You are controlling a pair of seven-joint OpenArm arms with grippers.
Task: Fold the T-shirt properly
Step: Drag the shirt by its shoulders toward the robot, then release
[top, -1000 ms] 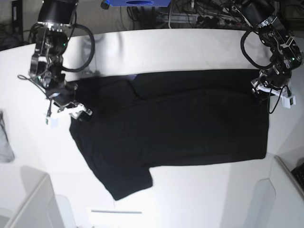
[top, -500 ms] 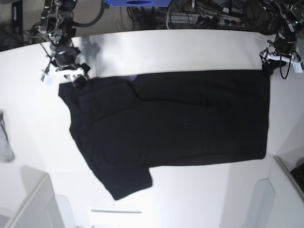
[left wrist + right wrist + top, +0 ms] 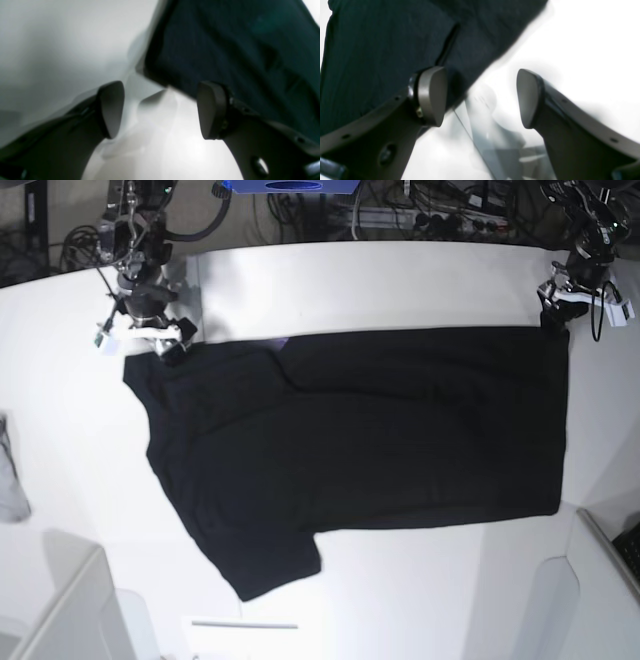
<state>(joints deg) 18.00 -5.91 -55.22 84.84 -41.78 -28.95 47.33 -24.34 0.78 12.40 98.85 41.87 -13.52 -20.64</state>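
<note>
The black T-shirt [image 3: 380, 430] lies spread flat on the white table [image 3: 380, 280], plain side up, one sleeve pointing to the near left. My right gripper [image 3: 140, 338] hovers at the shirt's far left corner. In the right wrist view this gripper [image 3: 480, 97] is open, nothing between its fingers, and the T-shirt [image 3: 382, 45] edge lies under its left finger [image 3: 432, 95]. My left gripper [image 3: 572, 298] sits at the far right corner. In the left wrist view that gripper [image 3: 160, 110] is open over bare table, the T-shirt [image 3: 237, 50] corner just beyond it.
A small grey cloth [image 3: 10, 480] lies at the table's left edge. White bins stand at the near left [image 3: 60, 610] and near right [image 3: 590, 590]. A thin white strip [image 3: 245, 625] lies near the front. Cables and a blue object [image 3: 290, 186] are behind the table.
Both grippers moved toward the table's far edge. The right gripper dragged the shirt's left corner outward and back, then opened and let it go. The left gripper stayed open.
</note>
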